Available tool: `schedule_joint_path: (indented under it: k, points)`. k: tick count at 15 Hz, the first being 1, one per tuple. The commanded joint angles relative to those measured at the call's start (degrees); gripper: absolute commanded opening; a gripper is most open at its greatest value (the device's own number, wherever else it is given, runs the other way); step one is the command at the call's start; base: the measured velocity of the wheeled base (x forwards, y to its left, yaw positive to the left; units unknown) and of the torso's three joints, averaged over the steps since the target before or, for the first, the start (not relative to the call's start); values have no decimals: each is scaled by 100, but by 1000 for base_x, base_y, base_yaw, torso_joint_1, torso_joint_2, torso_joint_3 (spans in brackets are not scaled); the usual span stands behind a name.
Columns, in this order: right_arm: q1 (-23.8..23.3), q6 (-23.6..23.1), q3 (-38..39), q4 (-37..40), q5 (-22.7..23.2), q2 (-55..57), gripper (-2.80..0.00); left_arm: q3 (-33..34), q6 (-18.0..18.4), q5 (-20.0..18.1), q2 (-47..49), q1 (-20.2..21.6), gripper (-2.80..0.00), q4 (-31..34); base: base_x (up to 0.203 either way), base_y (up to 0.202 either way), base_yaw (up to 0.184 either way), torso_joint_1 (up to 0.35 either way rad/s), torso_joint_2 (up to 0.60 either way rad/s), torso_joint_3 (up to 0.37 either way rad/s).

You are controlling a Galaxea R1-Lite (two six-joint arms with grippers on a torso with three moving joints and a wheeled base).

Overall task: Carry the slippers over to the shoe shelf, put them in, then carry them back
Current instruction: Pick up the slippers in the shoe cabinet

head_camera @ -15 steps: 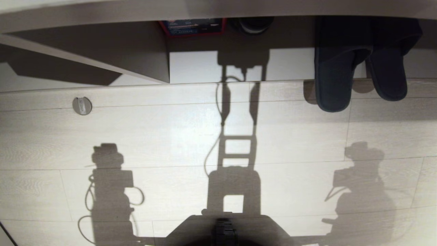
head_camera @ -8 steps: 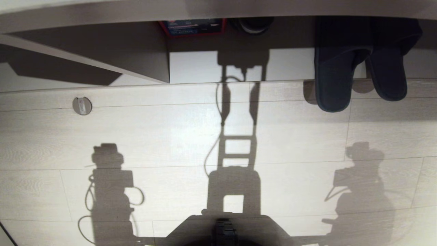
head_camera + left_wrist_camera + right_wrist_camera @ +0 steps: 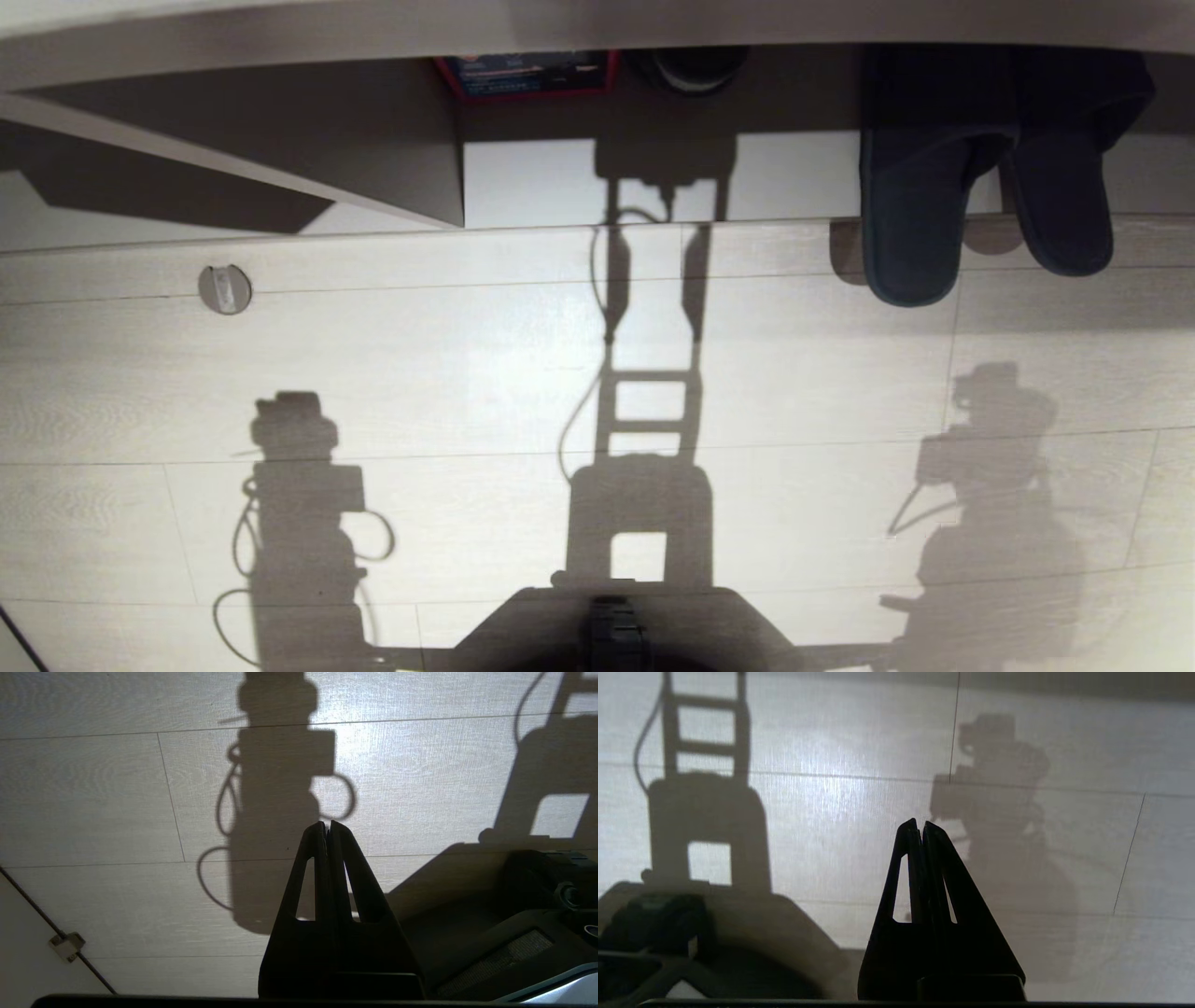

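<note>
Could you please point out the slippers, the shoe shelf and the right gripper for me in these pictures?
slippers (image 3: 910, 224), head view, on the dark upper of the nearer one.
shoe shelf (image 3: 523, 182), head view, on the bare pale floor of the cubby.
right gripper (image 3: 920, 826), right wrist view, at the shut fingertips above the floor.

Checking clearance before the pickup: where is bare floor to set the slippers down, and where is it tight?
The wood floor is bare in a wide band between the shoe shelf edge and the robot's base. The only item there is a small round disc at far left. It is crowded at upper right, where the slippers overhang the shelf edge.
</note>
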Motion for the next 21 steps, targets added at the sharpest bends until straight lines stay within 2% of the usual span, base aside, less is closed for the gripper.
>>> schedule_joint_path:
  k: [1,13,21]
  points:
    - [2,3,-31,-325,7,478,-280,0,-4,1,0,1,-280,-2,0,0,0,0,0,0]
    - [-166,-161,-295,-5226,-126,4661,-280,0,-4,1,0,1,-280,-2,0,0,0,0,0,0]
    - [-325,-211,-568,-6525,-111,6495,-280,0,-4,1,0,1,-280,-2,0,0,0,0,0,0]
